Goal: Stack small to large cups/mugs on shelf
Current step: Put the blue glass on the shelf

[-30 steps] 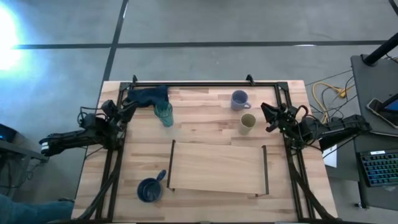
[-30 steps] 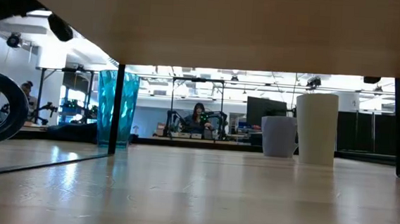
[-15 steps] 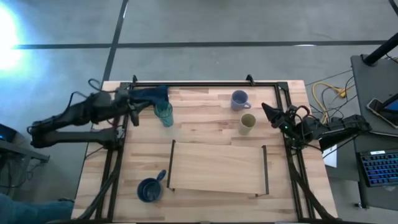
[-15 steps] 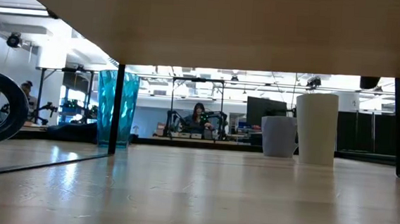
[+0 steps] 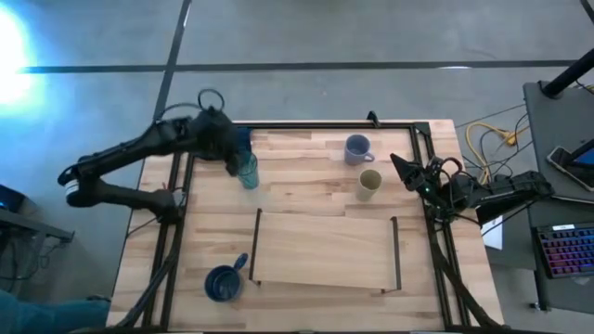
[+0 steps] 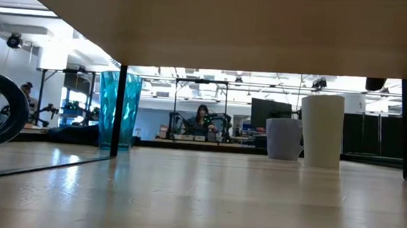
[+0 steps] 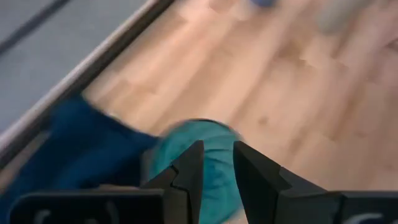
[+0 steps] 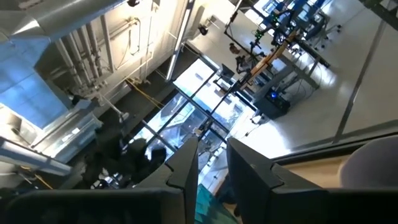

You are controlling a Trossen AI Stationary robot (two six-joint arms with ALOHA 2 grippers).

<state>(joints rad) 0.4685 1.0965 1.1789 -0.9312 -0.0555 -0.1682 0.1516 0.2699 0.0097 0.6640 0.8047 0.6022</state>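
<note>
The teal tumbler [image 5: 246, 171] stands upright on the table at the far left, next to the dark blue cloth [image 5: 243, 138]. My left gripper [image 5: 231, 150] hovers over the cloth beside the tumbler's rim [image 7: 214, 140], its fingers shut to a narrow gap and touching nothing. The lavender mug [image 5: 356, 148] and the olive-tan cup [image 5: 369, 184] stand at the far right. The dark blue mug [image 5: 223, 282] stands at the near left, beside the shelf [image 5: 325, 249]. My right gripper [image 5: 397, 165] waits at the table's right edge, shut and empty.
A black metal frame [image 5: 306, 125] runs along the table's far, left and right edges. The shelf's black end rails [image 5: 257, 246] rise at its short ends. In the low view the shelf board [image 6: 210, 21] spans overhead, with the tumbler [image 6: 119, 108] and cup [image 6: 321, 129] beyond it.
My left gripper has swung down from the table's left edge toward the far and right, and now hangs over the blue cloth beside the tumbler. The cups and mugs have not moved.
</note>
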